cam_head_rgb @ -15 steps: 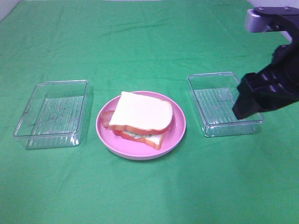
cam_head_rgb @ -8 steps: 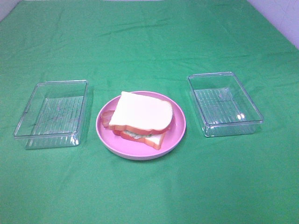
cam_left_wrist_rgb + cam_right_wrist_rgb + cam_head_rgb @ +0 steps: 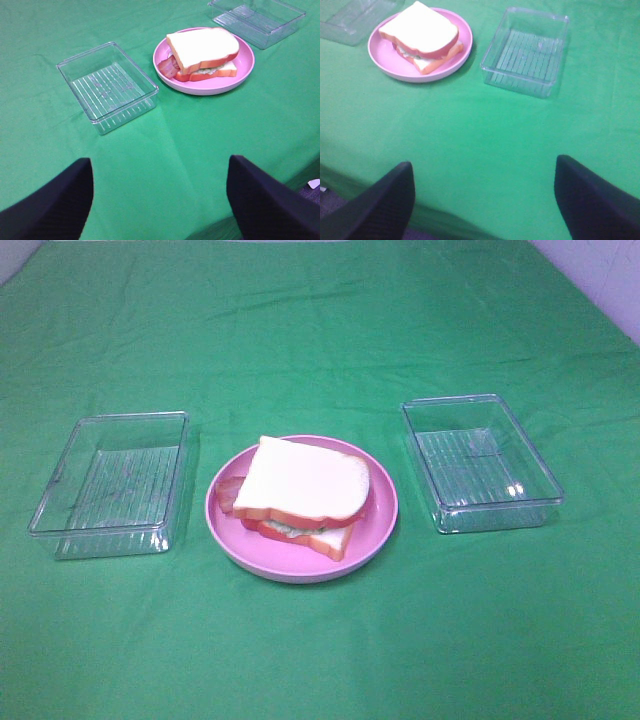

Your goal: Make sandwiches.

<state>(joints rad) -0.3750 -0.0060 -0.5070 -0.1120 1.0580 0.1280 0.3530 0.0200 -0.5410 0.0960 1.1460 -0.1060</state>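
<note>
Exterior high view gives us a green cloth (image 3: 320,330) with three things in a row across it. At the middle sits a pink plate (image 3: 378,525), and on it we see the sandwich (image 3: 300,495): a white bread slice with an orange-brown crust on top, a second slice below, and red-brown bacon poking out at the left edge. A sliver of pale green shows between the slices. To the left of the plate lies a clear tray (image 3: 112,483), just beside it; to the right lies a second clear tray (image 3: 480,462), a little apart from the plate. Neither arm shows in this view.

From the left wrist we see the left gripper (image 3: 160,195) with its two dark fingers spread wide apart, nothing between them, hovering over bare cloth near the table edge. The left tray (image 3: 107,86) lies ahead of it, then the plate (image 3: 210,86) with the sandwich (image 3: 202,52).

From the right wrist we see the right gripper (image 3: 485,200), likewise spread wide and holding nothing, above bare cloth. Beyond it lie the right tray (image 3: 526,50) and the plate (image 3: 407,72) with the sandwich (image 3: 422,37).
</note>
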